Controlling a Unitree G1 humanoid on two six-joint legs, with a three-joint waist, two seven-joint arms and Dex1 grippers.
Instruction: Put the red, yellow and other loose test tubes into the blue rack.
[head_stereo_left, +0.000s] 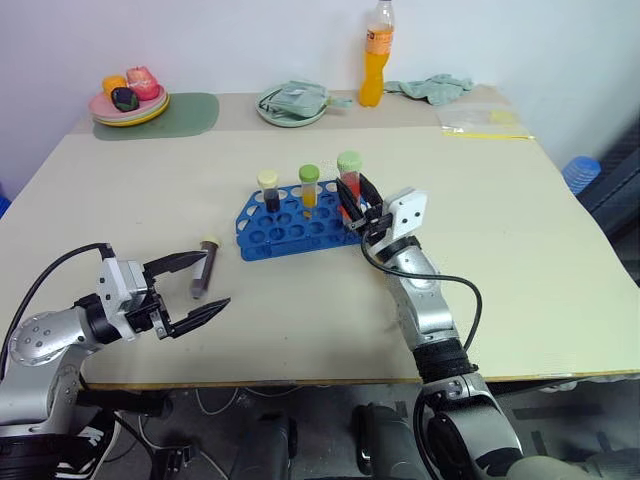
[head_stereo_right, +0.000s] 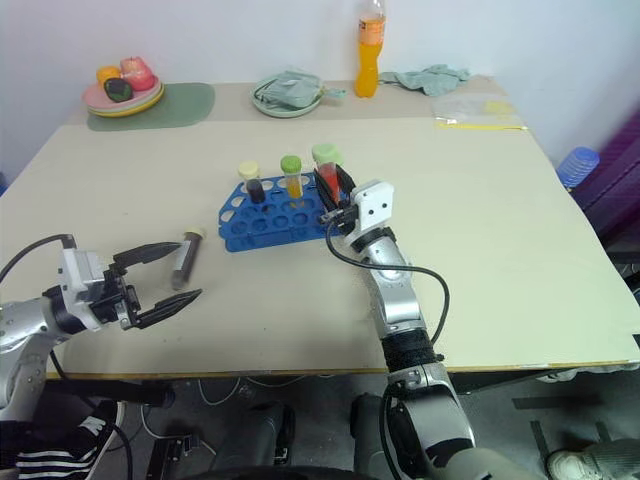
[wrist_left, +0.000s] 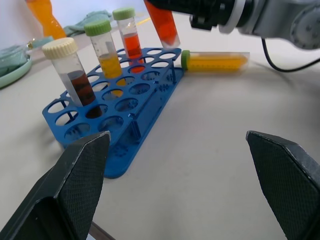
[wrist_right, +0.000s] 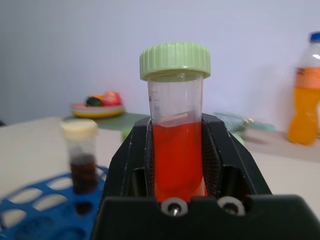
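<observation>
While the right gripper clamped a clear, green-capped tube of red liquid over the bright blue plastic rack, the left gripper gaped wide. It held nothing.

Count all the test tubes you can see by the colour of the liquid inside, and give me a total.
Red: 2, racked red tube and held red tube in the right claw
Yellow: 2, racked yellow tube and lying yellow tube
Dark brown: 2, racked dark tube and lying dark tube
Total: 6
</observation>
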